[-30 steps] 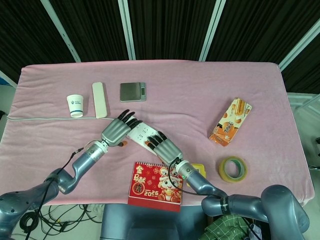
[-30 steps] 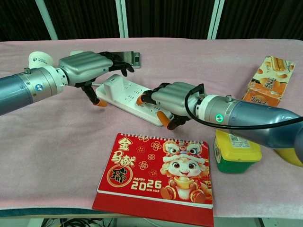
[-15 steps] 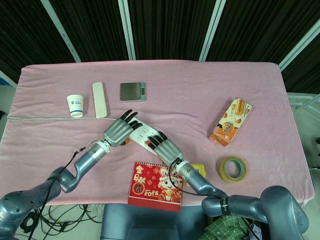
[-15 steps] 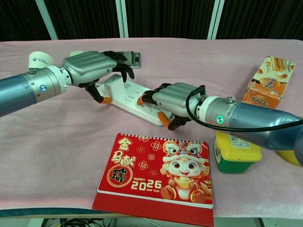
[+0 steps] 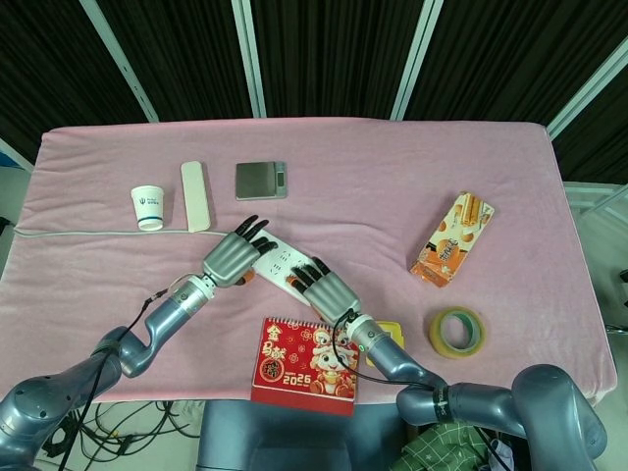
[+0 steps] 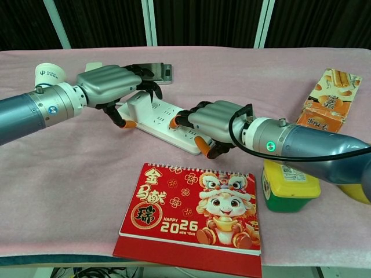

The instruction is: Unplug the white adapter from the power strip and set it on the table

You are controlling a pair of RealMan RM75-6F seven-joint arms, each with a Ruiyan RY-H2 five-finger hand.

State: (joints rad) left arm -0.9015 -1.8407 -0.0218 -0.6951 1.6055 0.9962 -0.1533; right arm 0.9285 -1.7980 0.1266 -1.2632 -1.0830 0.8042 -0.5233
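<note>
The white power strip [image 6: 165, 119] [image 5: 280, 261] lies slantwise on the pink cloth. A white adapter [image 6: 138, 102] is plugged into its left end. My left hand [image 6: 110, 86] [image 5: 234, 257] is over that end, fingers curled over the adapter's top and far side, with the thumb low at the strip's near edge. My right hand [image 6: 213, 123] [image 5: 324, 288] holds the strip's right end, fingertips on top and thumb at the near edge. In the head view the left hand hides the adapter.
A red 2026 calendar [image 6: 194, 208] lies just in front of the strip. A yellow-green box [image 6: 290, 184], snack box [image 5: 451, 238] and tape roll [image 5: 456, 332] sit right. A paper cup [image 5: 148, 206], white bar [image 5: 195, 196] and scale [image 5: 261, 180] sit behind.
My left hand stayed over the strip's left end and curled its fingers around the adapter. The right hand stayed on the strip.
</note>
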